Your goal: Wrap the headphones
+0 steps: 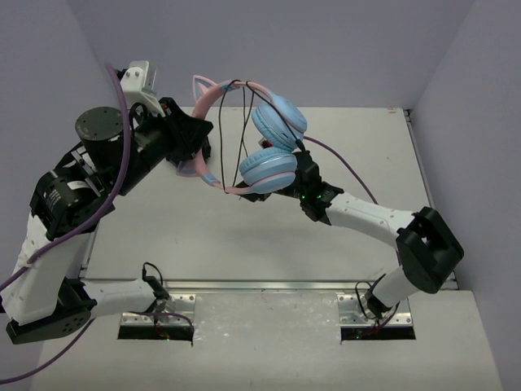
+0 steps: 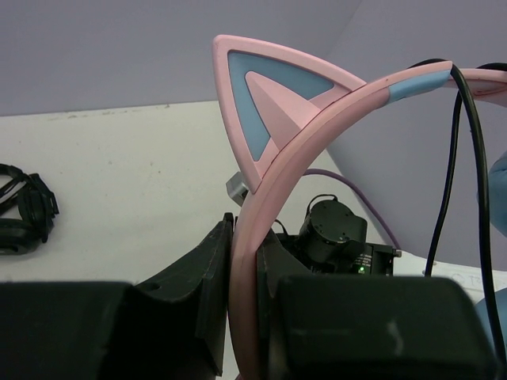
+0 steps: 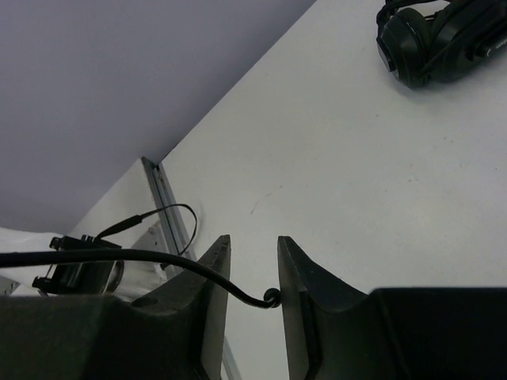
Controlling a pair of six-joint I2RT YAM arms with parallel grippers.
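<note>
The left gripper [image 1: 194, 147] is clamped tight on the headphones [image 1: 269, 167], its fingers [image 2: 202, 293] pressed against both sides of the pink headband [image 2: 317, 134] just below one cat ear [image 2: 261, 103]. The headphones hang in the air above the table [image 1: 244, 244], toward its far side, with the headband arching from the left gripper over to the two blue earcups, which sit one above the other in the top view. The cable [image 1: 244, 130] runs in loose black loops across the headband and down between band and earcups. The right gripper [image 1: 303, 175] reaches in from the right beneath the lower earcup. Its fingers [image 3: 214, 293] stand a little apart (a narrow gap, yet wider than the cable). A stretch of cable [image 3: 119, 255] comes in from the left, crosses the front of one finger and ends in a small curl in the gap; it does not look pinched. A second, all-black pair of headphones [image 3: 440, 39] lies on the table, well apart from both grippers.
</note>
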